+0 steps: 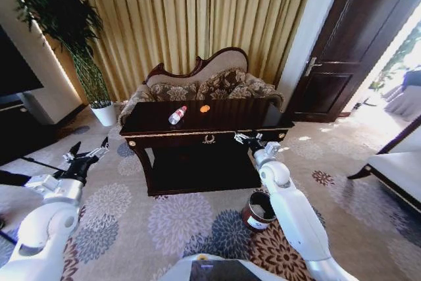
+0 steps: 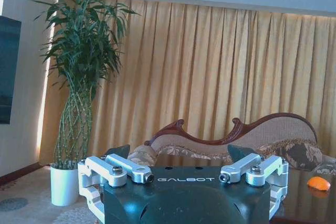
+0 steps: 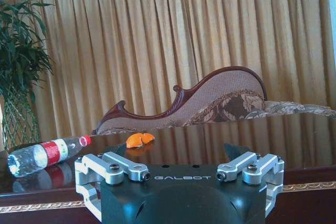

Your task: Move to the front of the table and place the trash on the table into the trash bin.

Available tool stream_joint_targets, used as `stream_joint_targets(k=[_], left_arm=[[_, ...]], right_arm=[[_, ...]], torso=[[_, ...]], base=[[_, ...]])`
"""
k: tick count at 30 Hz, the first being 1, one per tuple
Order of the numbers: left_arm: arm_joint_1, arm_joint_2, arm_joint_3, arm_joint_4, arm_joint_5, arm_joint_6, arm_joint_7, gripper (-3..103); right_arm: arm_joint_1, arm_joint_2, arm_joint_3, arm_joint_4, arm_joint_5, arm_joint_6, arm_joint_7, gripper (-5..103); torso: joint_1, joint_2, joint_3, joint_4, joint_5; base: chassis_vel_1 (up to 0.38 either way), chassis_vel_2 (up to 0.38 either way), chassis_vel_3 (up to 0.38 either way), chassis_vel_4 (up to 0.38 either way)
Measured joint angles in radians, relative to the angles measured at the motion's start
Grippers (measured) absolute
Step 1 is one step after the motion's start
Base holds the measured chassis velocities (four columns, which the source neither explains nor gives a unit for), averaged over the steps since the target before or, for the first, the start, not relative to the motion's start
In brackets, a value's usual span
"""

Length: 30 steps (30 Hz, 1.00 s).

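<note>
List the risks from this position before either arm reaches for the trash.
The bottle lies on its side on the glossy table, so a nudge could roll it off. The orange piece sits far back, a long reach for the right gripper at the front edge. The trash bin stands beside the right arm and could be knocked. The left gripper hangs off the table's left.

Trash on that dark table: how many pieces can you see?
2. A clear plastic bottle lies on its side toward the table's left half, and a small orange piece sits apart to its right, nearer the sofa. Smaller scraps may be there but are not discernible.
</note>
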Motion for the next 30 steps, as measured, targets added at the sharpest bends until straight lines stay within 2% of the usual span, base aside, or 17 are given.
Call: stream_joint_targets(k=[30], left_arm=[[0.009, -0.020, 0.013, -0.010, 0.009, -0.005, 0.011, 100]], right_arm=[[-0.006, 0.002, 0.000, 0.010, -0.007, -0.002, -0.008, 100]], torso=[[0.000, 0.000, 0.000, 0.0000, -0.0001]], base=[[-0.069, 0.064, 0.067, -0.067]])
